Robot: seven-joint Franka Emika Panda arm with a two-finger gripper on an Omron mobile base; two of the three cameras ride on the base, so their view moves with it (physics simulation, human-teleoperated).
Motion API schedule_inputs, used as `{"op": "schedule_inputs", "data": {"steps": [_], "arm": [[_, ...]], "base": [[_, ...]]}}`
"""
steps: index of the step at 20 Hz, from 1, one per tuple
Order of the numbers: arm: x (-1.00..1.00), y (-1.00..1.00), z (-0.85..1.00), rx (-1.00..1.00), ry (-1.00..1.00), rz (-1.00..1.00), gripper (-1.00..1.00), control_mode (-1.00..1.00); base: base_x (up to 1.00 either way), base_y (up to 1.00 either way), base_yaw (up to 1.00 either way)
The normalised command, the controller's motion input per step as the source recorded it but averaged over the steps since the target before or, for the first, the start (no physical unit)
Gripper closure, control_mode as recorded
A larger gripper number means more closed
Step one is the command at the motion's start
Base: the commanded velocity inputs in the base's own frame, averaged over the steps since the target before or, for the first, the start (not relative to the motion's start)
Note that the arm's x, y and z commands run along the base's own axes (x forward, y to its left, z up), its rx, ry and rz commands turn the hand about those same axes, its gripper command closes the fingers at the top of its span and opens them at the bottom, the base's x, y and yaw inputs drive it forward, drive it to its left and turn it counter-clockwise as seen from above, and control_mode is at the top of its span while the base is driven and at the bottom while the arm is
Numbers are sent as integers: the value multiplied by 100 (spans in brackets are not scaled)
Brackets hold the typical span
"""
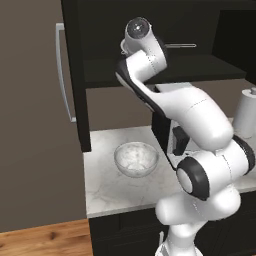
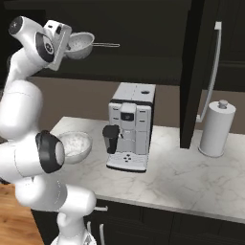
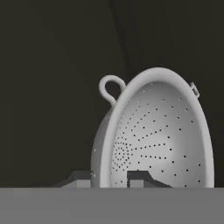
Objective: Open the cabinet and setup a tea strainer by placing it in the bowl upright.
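- Cabinet [image 1: 150,30] doors stand open: one door swung out past the left end of the counter [image 1: 105,192], its long silver bar handle [image 1: 62,75] facing outward; in the right base view the other door [image 2: 194,72] hangs edge-on above the counter, between the coffee machine [image 2: 130,127] and the paper towel roll [image 2: 217,128].
- Gripper [image 3: 111,179] is up inside the cabinet opening, above the counter, closed on the rim of the tea strainer [image 3: 157,135]; in the hand view one fingertip [image 3: 81,177] sits outside the rim and the other inside the perforated cup.
- Tea strainer is held off the cabinet shelf [image 1: 200,67], tilted on edge in the hand view, with its small loop at the upper left of the rim.
- Its thin straight handle [image 2: 106,45] points away from the gripper, toward the right side of the cabinet, roughly level.
- Bowl [image 1: 136,159] rests on the counter well below the tea strainer, just left of the coffee machine, apart from it, and holds nothing that I can make out.
- Coffee machine stands near the middle of the counter, against the back wall.
- Paper towel roll stands upright on the counter, well to the right of the coffee machine.
- Counter top is pale marble over dark lower drawers [image 2: 158,222].
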Motion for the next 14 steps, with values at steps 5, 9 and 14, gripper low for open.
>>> {"op": "schedule_inputs", "data": {"steps": [5, 9, 14], "arm": [[-100, -22, 0, 1, 0, -11, 100, -100], [-100, -5, 1, 4, 0, -14, 100, -100], [-100, -2, 4, 9, 0, -15, 100, -100]], "base": [[0, 0, 0], [0, 0, 0], [0, 0, 0]]}}
